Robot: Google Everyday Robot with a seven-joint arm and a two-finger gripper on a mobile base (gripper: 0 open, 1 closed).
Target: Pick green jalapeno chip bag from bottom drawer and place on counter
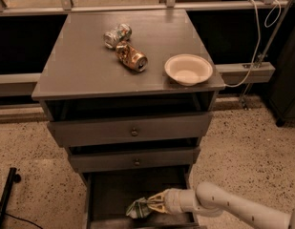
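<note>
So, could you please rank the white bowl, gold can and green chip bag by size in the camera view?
Round white paper bowl
Crushed gold can and crinkled green chip bag, held by the gripper in the bottom drawer: alike

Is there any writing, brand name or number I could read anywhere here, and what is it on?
No text can be read.
Green jalapeno chip bag, by the gripper in the bottom drawer: print too blurred.
Silver can and gold can on the counter: labels too blurred.
Bowl: no print seen.
</note>
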